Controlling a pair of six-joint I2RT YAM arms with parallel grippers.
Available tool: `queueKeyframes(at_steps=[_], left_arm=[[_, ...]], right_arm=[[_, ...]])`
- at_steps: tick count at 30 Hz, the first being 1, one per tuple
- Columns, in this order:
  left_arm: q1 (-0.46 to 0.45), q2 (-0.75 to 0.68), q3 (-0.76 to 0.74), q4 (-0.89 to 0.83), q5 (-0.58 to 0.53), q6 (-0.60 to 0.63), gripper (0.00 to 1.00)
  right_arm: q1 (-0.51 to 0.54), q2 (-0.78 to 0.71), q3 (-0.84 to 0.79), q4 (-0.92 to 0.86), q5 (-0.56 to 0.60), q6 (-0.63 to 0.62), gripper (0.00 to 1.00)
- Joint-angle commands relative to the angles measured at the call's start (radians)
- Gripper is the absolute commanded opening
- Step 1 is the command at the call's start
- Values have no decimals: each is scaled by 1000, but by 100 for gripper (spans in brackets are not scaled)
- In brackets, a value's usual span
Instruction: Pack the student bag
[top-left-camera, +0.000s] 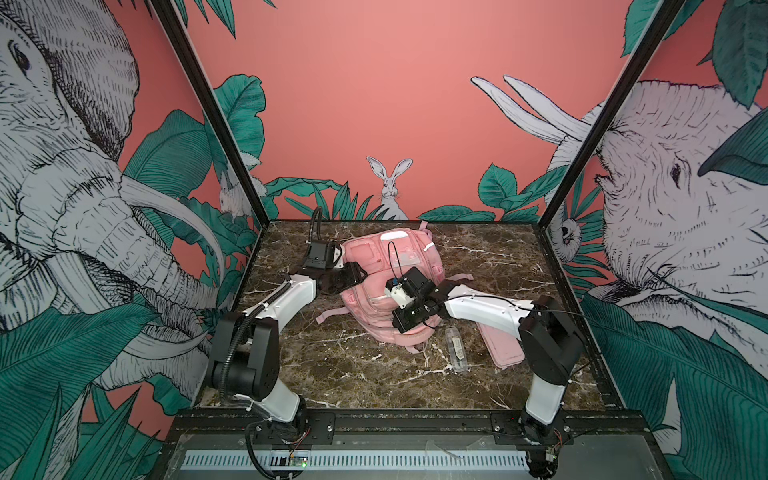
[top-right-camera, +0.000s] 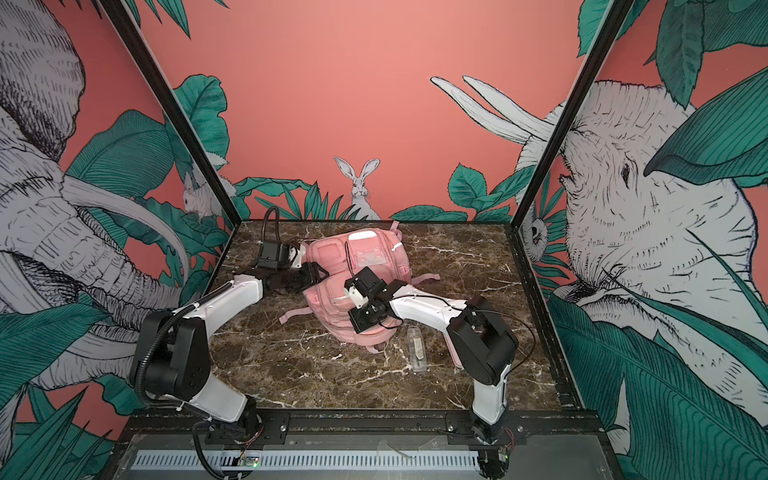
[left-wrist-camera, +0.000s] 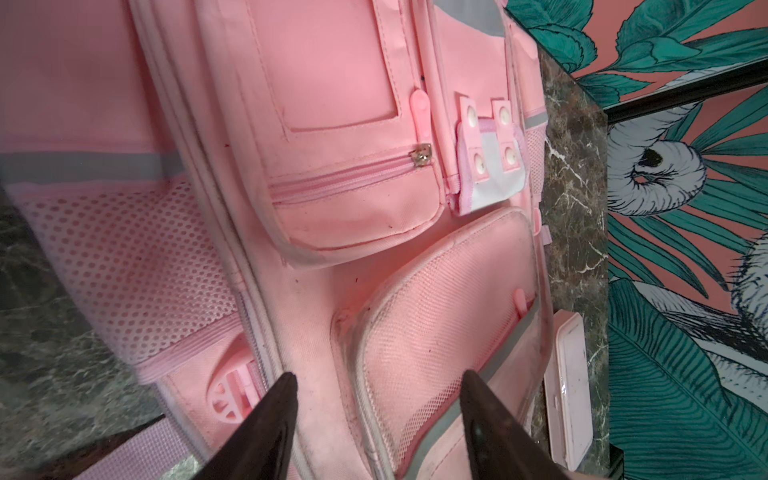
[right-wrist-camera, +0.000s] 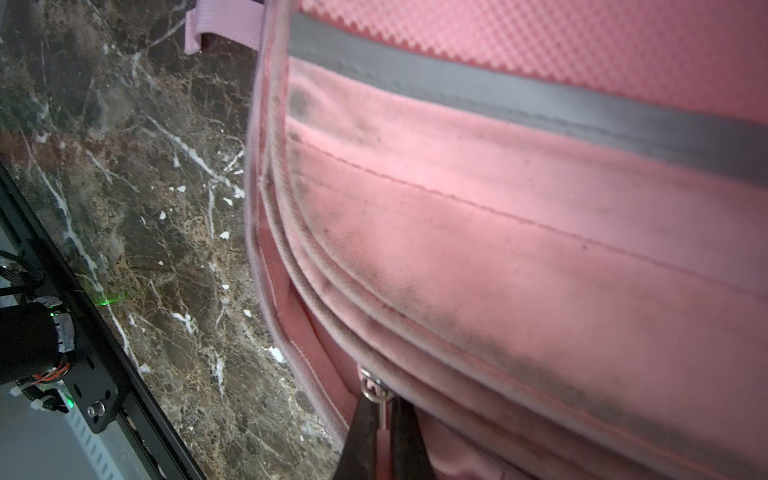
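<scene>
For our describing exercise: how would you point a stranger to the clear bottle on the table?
Start at the marble table and find the big pink backpack in its middle. Right of its near end, a bottle lies on its side beside a flat pink case; it alone is transparent.

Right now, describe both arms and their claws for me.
Both arms have glossy white shell links and chunky black joint housings. The left arm carries a ribbed black conduit; the right arm has thin black wires. The left claw and right claw each end in two dark, tapering, pointed fingers.
</scene>
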Motion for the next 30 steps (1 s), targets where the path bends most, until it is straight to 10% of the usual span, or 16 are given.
queueKeyframes(at_steps=[1,18,30], left_arm=[[-1,4,37,-38,38,36,64],[-75,152,122,-75,40,95,56],[-80,145,79,69,91,-26,0]], right_arm=[[-19,-47,-14,3,26,-19,0],[-36,-69,-13,-24,17,-25,0],[-4,-13,62,-22,-27,-10,0]])
